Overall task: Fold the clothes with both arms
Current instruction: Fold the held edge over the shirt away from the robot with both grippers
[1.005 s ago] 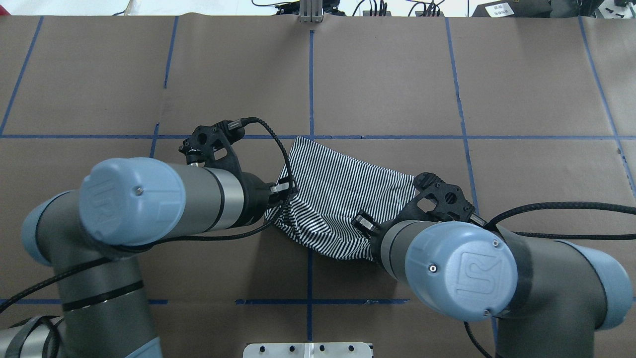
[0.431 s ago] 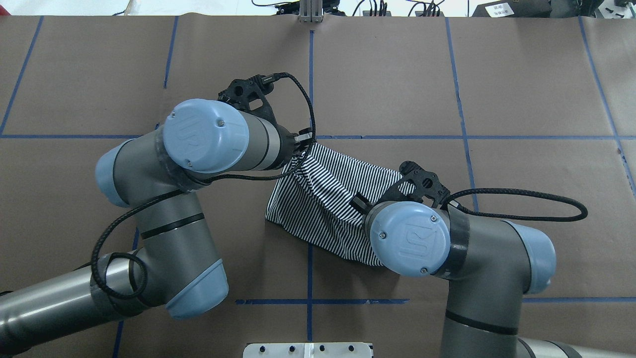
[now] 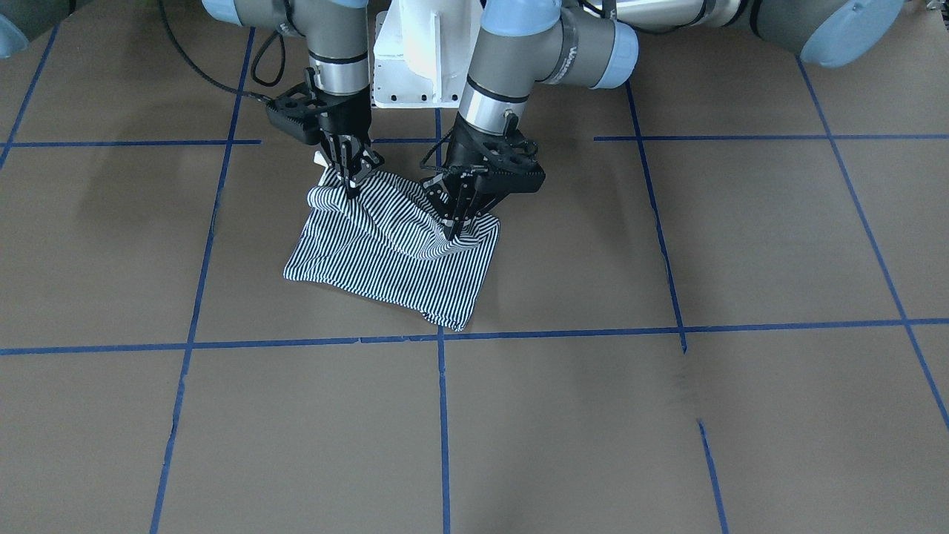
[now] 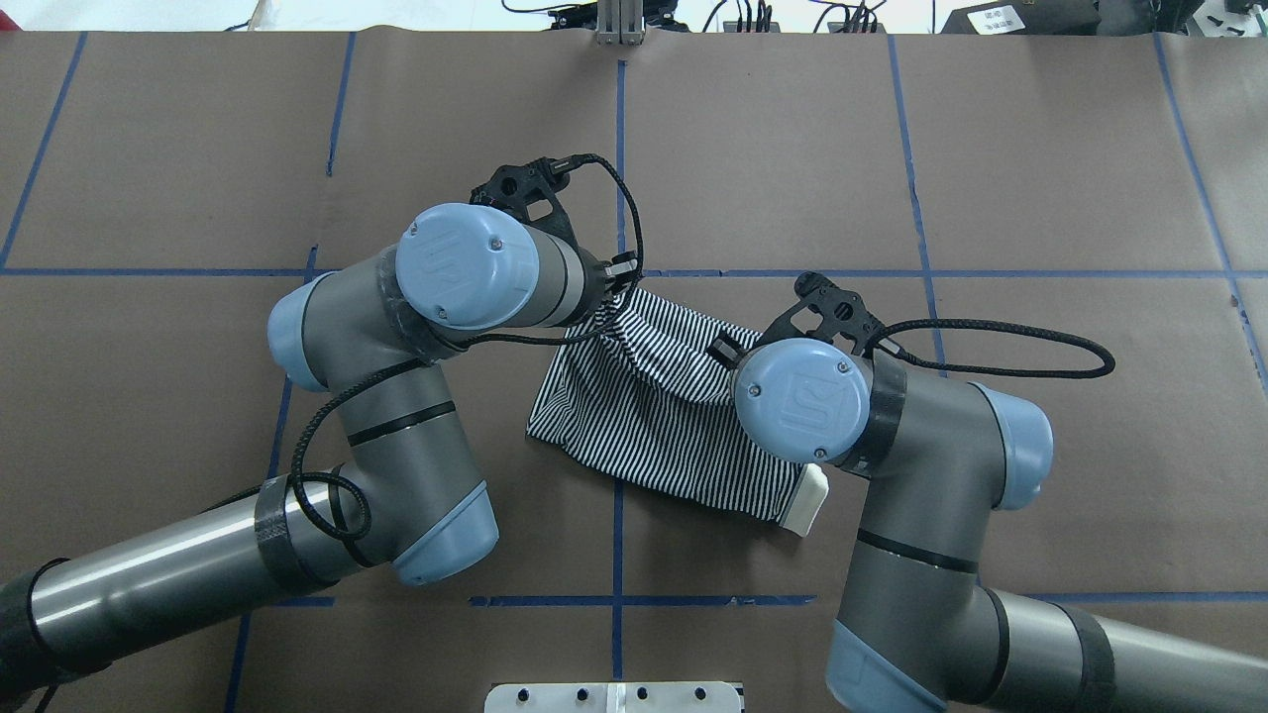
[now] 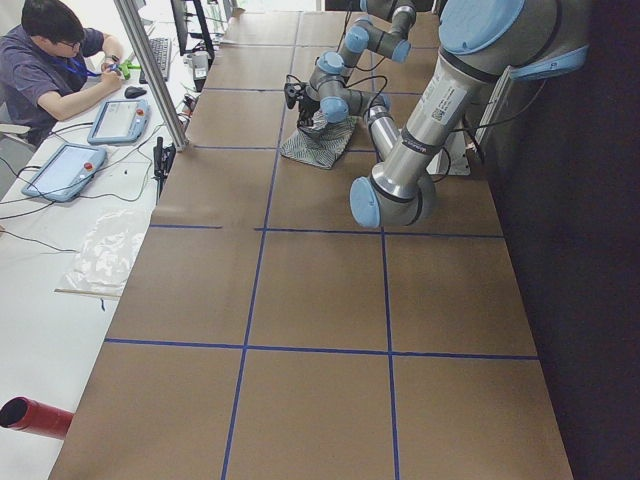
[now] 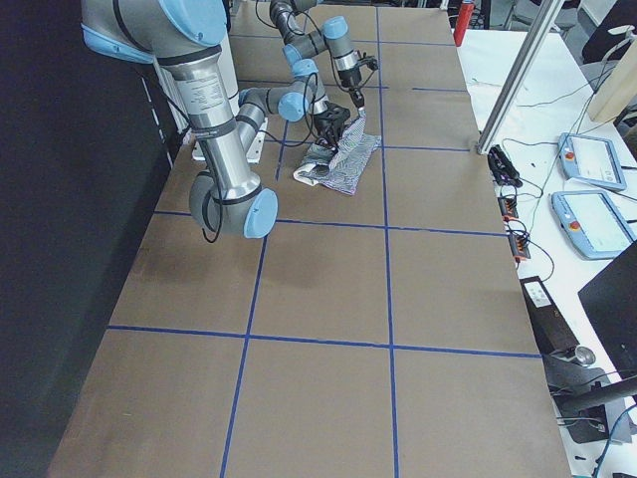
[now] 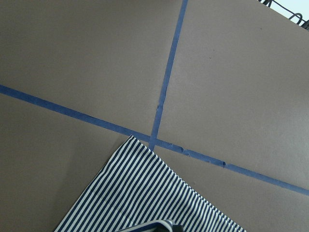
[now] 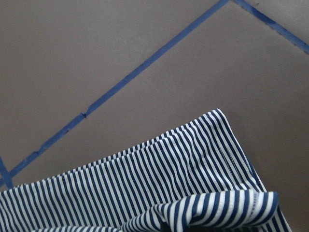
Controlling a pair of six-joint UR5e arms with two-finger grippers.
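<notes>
Both arms worked low over the polo shirt, which lay half-folded and rumpled on the table, just in front of the white pedestal. The left gripper had its fingers pressed together on a raised ridge of striped cloth. The right gripper pinched the edge near the cream collar.

We judged the fold fragile at that point. Each pinch took only a thin bite of cloth, so arms travelling at uneven pace could have pulled the fabric taut and stripped it from one grip. If a finger had caught the lower layer as well, the whole shirt would likely have slid over the smooth surface rather than folding, and the carried edge would have landed askew. The two wrists also stood close together, so we thought a crossing move risked a knock, or a snag on the looping black cable.

The table was covered in brown paper marked off by blue tape lines, one crossing lying at the shirt's far corner. Along the far side, a person sat at a white bench beside an aluminium post. Teach pendants and loose cables lay on that bench too.
</notes>
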